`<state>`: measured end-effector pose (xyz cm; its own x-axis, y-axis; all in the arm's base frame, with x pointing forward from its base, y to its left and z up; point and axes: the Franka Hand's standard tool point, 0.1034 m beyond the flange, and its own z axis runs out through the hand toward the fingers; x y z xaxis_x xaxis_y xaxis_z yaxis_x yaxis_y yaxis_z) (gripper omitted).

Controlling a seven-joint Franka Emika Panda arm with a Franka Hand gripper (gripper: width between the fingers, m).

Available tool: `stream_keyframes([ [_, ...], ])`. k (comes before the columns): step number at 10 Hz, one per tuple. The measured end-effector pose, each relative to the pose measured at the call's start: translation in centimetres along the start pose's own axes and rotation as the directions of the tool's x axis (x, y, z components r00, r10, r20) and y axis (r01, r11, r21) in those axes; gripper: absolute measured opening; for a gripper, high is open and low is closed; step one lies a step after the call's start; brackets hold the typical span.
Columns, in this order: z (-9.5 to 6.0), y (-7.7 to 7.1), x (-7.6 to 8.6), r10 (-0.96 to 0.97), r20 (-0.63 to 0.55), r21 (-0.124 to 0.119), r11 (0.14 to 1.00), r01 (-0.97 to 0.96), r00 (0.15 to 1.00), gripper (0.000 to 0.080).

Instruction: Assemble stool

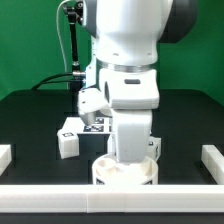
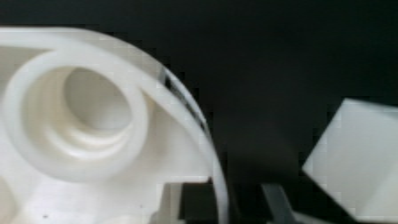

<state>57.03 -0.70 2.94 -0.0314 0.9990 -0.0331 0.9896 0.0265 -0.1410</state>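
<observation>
The black table [image 1: 30,115] filled most of the exterior view. A long white bar [image 1: 60,198] ran along its front edge. A plain white block sat at each side, one at the exterior view's left [image 1: 4,155] and one at the exterior view's right [image 1: 212,160].

The big white robot arm [image 1: 130,50] stood in the middle and reached straight down.

The round white seat [image 1: 127,174] of the stool lay flat on the table, right under the arm and close to the front bar. The low end of the arm came down onto the top of the seat and hid part of it.

In the wrist view the seat [image 2: 80,110] looked very big and very near. A deep round hole showed in it. The gripper [image 2: 231,203] was right at the seat's edge. Its jaws were closed tight. They most likely pinched the seat's edge.

A white block [image 2: 356,150] lay just beside the seat in the wrist view. I could not tell which piece it was.

One stubby leg [image 1: 68,139] with black and white tags lay on the table at the exterior view's left, apart from the seat and the gripper. Another white tagged piece [image 1: 91,103] lay behind it, close to the arm.
</observation>
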Motion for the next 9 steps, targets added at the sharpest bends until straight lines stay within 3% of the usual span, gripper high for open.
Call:
stream_keyframes([
  [3,0.0,0.2,3.1,0.013,-0.008,-0.002,1.0,-0.013,1.0,0.0031],
  [6,0.3,0.7,5.5,0.028,-0.012,0.021,0.999,-0.028,1.0,0.0031],
  [9,0.3,0.8,7.5,0.062,-0.012,0.015,0.998,-0.062,0.998,0.0031],
])
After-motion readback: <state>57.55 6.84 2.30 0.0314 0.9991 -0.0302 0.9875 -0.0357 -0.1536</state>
